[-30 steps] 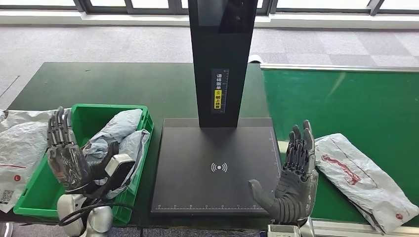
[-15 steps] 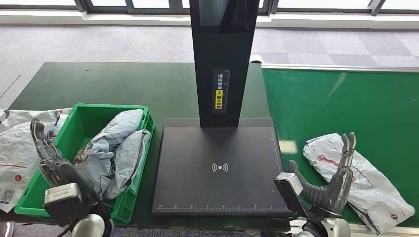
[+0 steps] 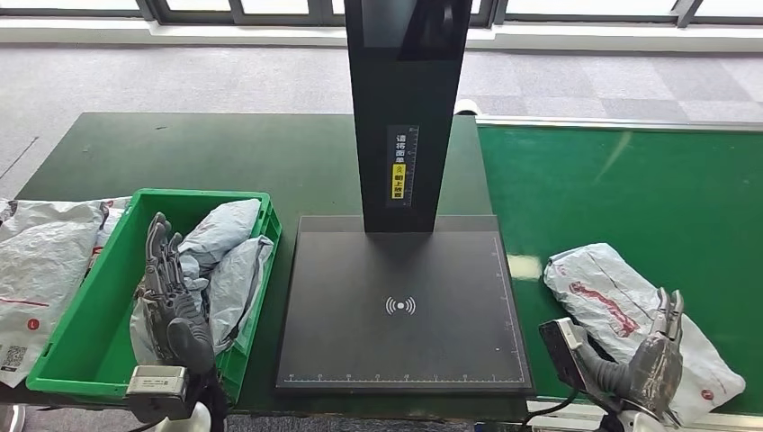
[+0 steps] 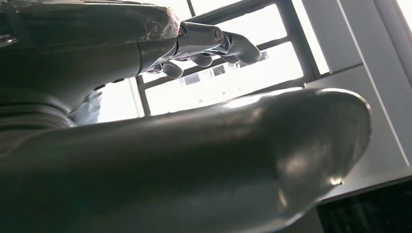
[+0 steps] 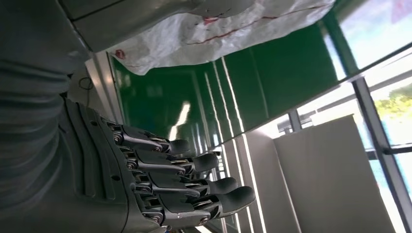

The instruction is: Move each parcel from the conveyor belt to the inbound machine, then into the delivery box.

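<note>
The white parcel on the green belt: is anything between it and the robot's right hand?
Nothing visible. The right hand is open right at the near edge of the white parcel, with no object between them.

light: bright daylight from windows | head view: sharp, mild glare | wrist views: backlit, blown-out windows

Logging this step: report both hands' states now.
Left hand: open, holding nothing, above the green delivery box.
Right hand: open, fingers apart, holding nothing, over the white parcel on the conveyor belt.
</note>
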`<state>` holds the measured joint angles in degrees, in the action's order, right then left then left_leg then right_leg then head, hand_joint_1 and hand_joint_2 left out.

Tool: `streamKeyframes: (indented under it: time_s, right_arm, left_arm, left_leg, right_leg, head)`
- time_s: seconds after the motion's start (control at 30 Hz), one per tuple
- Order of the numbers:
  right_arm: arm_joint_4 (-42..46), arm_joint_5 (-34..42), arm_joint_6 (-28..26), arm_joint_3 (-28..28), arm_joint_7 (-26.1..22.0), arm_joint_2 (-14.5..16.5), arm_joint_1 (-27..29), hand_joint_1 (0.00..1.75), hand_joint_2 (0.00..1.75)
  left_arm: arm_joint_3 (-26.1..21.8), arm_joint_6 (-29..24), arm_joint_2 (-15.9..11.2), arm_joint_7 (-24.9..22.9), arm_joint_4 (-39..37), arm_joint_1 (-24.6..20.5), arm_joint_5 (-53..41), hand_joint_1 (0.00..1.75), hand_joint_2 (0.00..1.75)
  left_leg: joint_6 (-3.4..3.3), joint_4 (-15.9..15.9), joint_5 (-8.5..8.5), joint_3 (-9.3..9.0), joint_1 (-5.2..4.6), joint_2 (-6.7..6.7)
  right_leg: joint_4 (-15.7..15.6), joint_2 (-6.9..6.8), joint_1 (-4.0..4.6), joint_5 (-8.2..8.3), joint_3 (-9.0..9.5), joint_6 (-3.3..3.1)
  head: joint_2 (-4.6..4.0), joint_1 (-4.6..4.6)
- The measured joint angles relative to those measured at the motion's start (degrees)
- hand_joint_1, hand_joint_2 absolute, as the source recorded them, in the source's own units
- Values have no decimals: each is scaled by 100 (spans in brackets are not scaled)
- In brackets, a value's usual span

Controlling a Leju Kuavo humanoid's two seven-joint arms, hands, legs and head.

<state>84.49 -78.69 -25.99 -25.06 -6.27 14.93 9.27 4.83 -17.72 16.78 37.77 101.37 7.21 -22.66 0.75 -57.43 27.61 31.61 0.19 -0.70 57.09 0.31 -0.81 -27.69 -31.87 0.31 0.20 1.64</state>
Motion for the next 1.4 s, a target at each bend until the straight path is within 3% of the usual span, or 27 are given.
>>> streamKeyframes:
  time_s: [0.17,0.33,0.5,0.6,0.63,0.73,1.0,1.17,1.3,1.4]
  right_arm:
    - [-538,9,102,-675,-95,-31,-161,0,175]
    - [-914,-164,155,-966,5,-114,-313,0,175]
    - [-1610,-401,139,-1164,211,-495,-628,0,175]
    - [-2050,-492,81,-1238,301,-747,-799,0,44]
    - [-2163,-512,66,-1253,315,-808,-839,0,44]
    - [-2527,-551,37,-1266,346,-983,-966,0,175]
    - [-3846,-692,158,-1269,708,-1449,-1423,0,175]
    - [-4392,-649,507,-1266,597,-1543,-1595,0,175]
    - [-4641,-636,653,-1269,443,-1574,-1705,175,175]
    - [-4744,-616,686,-1267,297,-1576,-1738,175,175]
  left_arm:
    - [19,98,-1,46,-146,-7,98,0,0]
    - [22,254,-5,8,-270,-35,287,0,0]
    - [25,343,-27,25,-473,-67,432,0,0]
    - [40,352,-42,19,-599,-96,432,0,0]
    - [46,353,-44,18,-631,-104,431,0,0]
    - [67,352,-50,18,-703,-124,430,0,0]
    - [91,303,-76,-85,-892,-255,384,0,0]
    - [101,303,-97,-171,-1028,-376,300,0,0]
    - [101,303,-97,-199,-1127,-445,299,0,0]
    - [101,303,-97,-207,-1181,-457,299,0,0]
  left_leg:
    - [-1,-1,1,0,-1,1]
    - [-1,-1,1,-1,-1,3]
    - [-2,-1,0,-2,-2,3]
    - [-2,-3,0,-1,-3,3]
    - [-2,-3,0,-1,-3,3]
    - [-2,-3,0,-1,-3,4]
    - [-3,-3,0,-2,-2,2]
    - [-2,-3,1,-10,-1,13]
    - [-12,-3,9,-27,3,31]
    - [-17,-4,10,-32,2,31]
  right_leg:
    - [0,0,-3,1,0,1]
    - [0,1,-2,1,-1,1]
    - [0,4,-3,2,-1,2]
    - [0,5,-4,2,1,3]
    - [0,5,-4,3,1,3]
    - [0,5,-4,3,0,3]
    - [0,5,-3,3,0,2]
    - [0,16,3,3,4,2]
    - [-4,30,3,5,18,4]
    - [-7,31,2,9,28,11]
  head:
    - [0,0]
    - [0,0]
    - [0,0]
    - [0,0]
    - [0,0]
    - [0,0]
    - [0,0]
    - [0,0]
    - [0,0]
    - [0,0]
